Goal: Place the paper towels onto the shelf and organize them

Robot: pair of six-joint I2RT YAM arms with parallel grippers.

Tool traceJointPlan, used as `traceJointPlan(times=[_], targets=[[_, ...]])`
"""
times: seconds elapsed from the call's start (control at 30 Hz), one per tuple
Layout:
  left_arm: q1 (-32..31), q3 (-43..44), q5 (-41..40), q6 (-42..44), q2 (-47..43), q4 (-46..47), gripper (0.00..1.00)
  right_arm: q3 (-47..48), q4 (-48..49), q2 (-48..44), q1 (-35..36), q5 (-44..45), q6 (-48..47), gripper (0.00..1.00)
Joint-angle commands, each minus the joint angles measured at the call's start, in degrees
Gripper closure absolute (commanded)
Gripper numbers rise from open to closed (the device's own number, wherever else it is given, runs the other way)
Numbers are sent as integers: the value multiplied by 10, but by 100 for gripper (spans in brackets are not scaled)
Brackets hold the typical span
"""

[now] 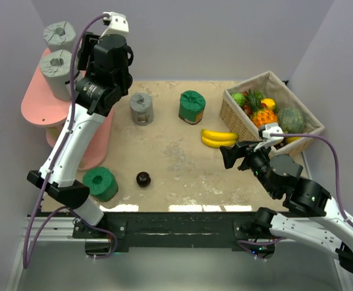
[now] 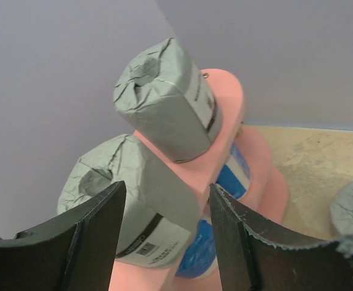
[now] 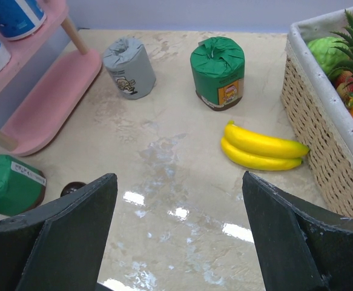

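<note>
Three grey rolls (image 1: 59, 36), two green rolls (image 1: 192, 107), two white-and-blue rolls (image 2: 232, 174).

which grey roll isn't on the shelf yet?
The grey roll standing on the table, just left of the far green roll; the other two grey rolls sit on the shelf top board.

Pink shelf (image 1: 36, 108), grey rolls (image 1: 59, 35)

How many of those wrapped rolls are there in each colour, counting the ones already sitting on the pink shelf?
Grey rolls: 3
Green rolls: 2
White-and-blue rolls: 2
Total: 7
</note>
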Motion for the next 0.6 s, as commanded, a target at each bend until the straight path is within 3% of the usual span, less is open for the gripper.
traceJointPlan(times=[0.0,0.1,0.33,0.57], targets=[[-25,33,17,-21,-11,-32,39,10,12,0,-1,4,2,12],[-26,60,61,-115,-16,-116,43,8,12,-2,-1,6,2,12],[-21,-21,59,-217,-69,-193,51,20,7,12,-1,0,-5,12],[38,-92,63,-243,-122,-198,53,17,13,19,-1,-14,3,12]])
